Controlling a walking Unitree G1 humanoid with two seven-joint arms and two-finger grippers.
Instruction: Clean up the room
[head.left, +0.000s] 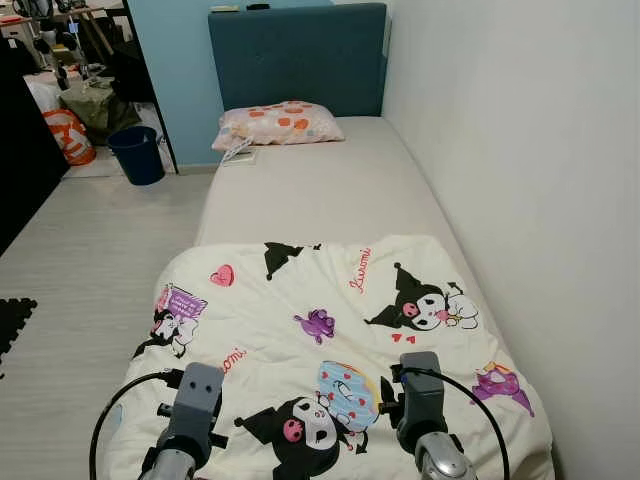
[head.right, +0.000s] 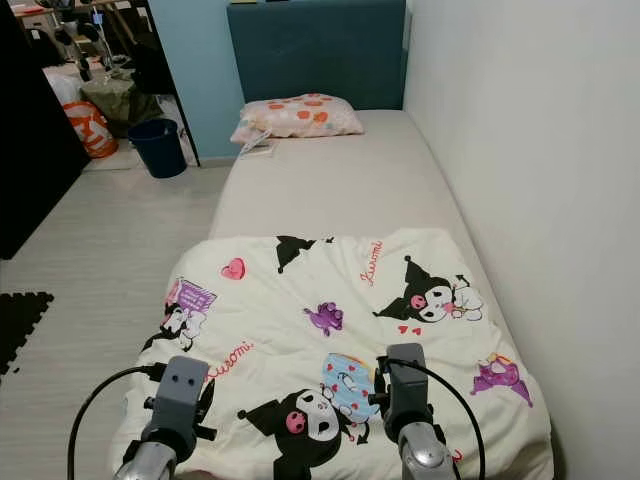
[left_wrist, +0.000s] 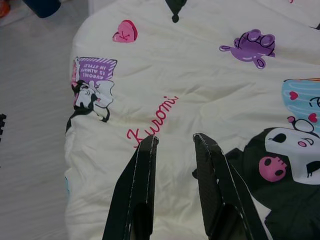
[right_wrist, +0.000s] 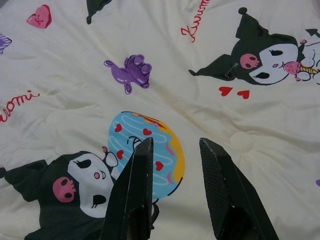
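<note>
A cream cartoon-print blanket (head.left: 330, 330) lies spread over the near half of the bed (head.left: 320, 190). Both my arms hover above its near end. In the left wrist view my left gripper (left_wrist: 176, 140) is open just above the blanket, near the red "Kuromi" lettering, with nothing between its fingers (left_wrist: 142, 175). In the right wrist view my right gripper (right_wrist: 176, 142) is open too, over the blue doughnut print, holding nothing. A pink patterned pillow (head.left: 278, 124) rests at the bed's head, with a small flat item (head.left: 238, 155) beside it.
A white wall (head.left: 520, 150) runs along the bed's right side and a teal headboard (head.left: 297, 55) stands at the far end. Pale wooden floor (head.left: 90, 260) lies to the left, with a dark blue bin (head.left: 137, 153), an orange bag (head.left: 68, 135) and clutter beyond.
</note>
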